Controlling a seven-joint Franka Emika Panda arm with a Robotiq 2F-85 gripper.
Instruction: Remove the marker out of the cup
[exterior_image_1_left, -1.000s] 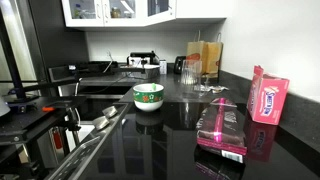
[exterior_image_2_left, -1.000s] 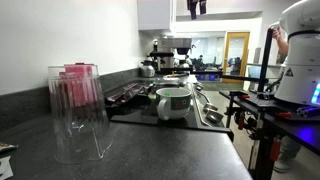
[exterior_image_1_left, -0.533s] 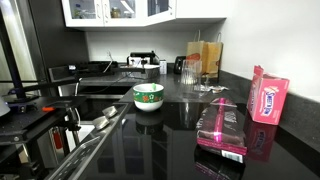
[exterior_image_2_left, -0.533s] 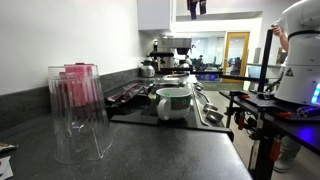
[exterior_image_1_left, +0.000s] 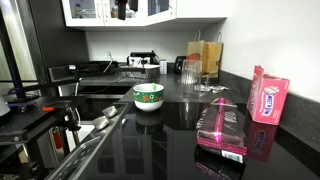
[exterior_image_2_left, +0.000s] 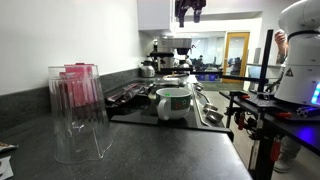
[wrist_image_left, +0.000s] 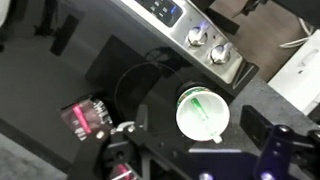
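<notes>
Hanging high over the bench (exterior_image_1_left: 170, 140), the gripper (exterior_image_2_left: 190, 12) is released: in the wrist view its fingers stand wide apart and hold nothing. The cup (wrist_image_left: 203, 110) sits far below the gripper, nearly straight under it, and the marker (wrist_image_left: 203, 103) lies inside it, a thin stick. I judge the long descent to be the risky part. If the gripper comes down off centre, one finger can hit the green rim and push or tip the cup on the glossy bench. The thin marker may also slip from the closing fingers.
</notes>
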